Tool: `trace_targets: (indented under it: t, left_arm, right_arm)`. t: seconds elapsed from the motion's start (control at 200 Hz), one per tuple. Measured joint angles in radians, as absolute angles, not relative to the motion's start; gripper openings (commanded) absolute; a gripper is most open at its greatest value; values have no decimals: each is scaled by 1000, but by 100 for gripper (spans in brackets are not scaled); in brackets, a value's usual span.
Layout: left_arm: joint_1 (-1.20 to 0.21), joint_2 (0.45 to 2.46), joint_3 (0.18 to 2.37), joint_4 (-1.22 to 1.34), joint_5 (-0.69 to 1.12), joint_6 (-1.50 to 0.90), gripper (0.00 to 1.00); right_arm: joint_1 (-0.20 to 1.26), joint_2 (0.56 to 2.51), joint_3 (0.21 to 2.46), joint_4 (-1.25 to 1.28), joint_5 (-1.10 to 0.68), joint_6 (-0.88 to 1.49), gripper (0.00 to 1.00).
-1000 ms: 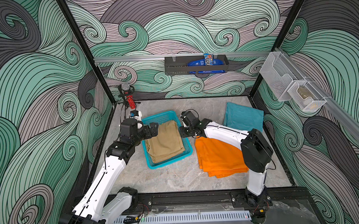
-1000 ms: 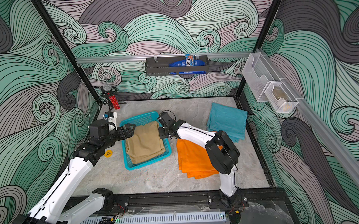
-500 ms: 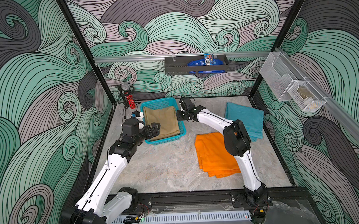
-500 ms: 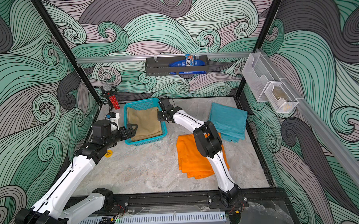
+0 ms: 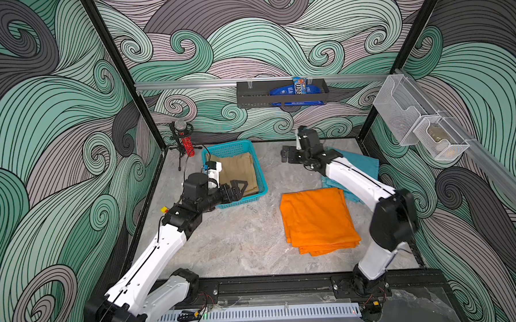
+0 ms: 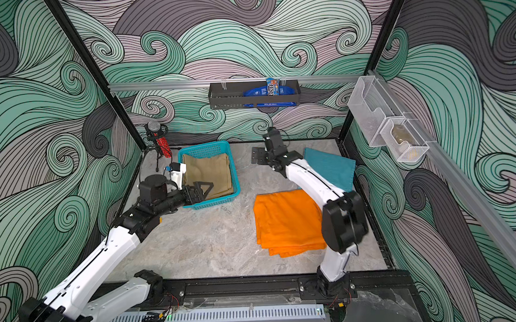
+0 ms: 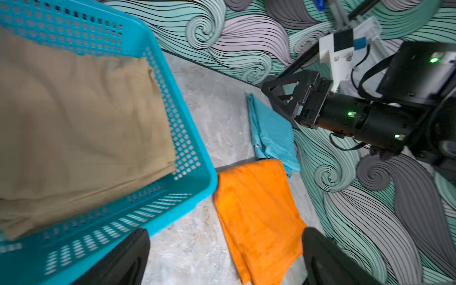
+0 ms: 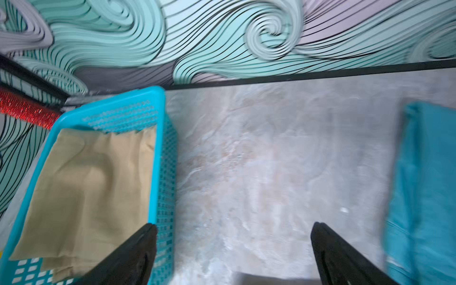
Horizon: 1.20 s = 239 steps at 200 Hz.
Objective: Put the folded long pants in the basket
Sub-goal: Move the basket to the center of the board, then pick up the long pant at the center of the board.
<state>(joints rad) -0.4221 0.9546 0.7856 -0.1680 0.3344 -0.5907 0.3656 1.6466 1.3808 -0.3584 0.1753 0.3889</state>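
Observation:
The turquoise basket stands at the back left, with the khaki folded pants lying flat inside it. The orange folded pants lie on the table at the right. The teal pair lies behind them, partly under my right arm. My left gripper hangs open and empty over the basket's near edge. My right gripper is open and empty above bare table, between basket and teal pants.
A small tripod with a red-wrapped stem stands in the back left corner beside the basket. A black tray hangs on the back wall. White mesh bins are fixed to the right wall.
The basket with the khaki pants slid to the back left. My right gripper then opened, came off its rim and moved right. My left gripper stayed open by the basket.

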Motion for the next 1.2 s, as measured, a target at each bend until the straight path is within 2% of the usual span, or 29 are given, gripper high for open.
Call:
trace_targets:
  t: [0.19, 0.395, 0.495, 0.68, 0.946, 1.196]
  left_arm:
    - [-618, 941, 670, -78, 337, -693, 98]
    - [-836, 1054, 606, 28, 296, -787, 99]
    - [-884, 1139, 598, 81, 280, -825, 98]
    - [-904, 1280, 592, 181, 238, -874, 99]
    - [-906, 1503, 606, 260, 225, -908, 98]
    - [-906, 1661, 720, 260, 230, -908, 99]
  right_arm:
    - [165, 1304, 960, -369, 121, 404, 97]
    - [-83, 1129, 693, -396, 2, 395, 99]
    - [-167, 1133, 651, -389, -47, 388, 100]
    - [-226, 1232, 642, -336, -133, 375, 100]
    - [-237, 1287, 592, -241, -201, 359, 100]
    - [-233, 1354, 552, -185, -282, 367, 100]
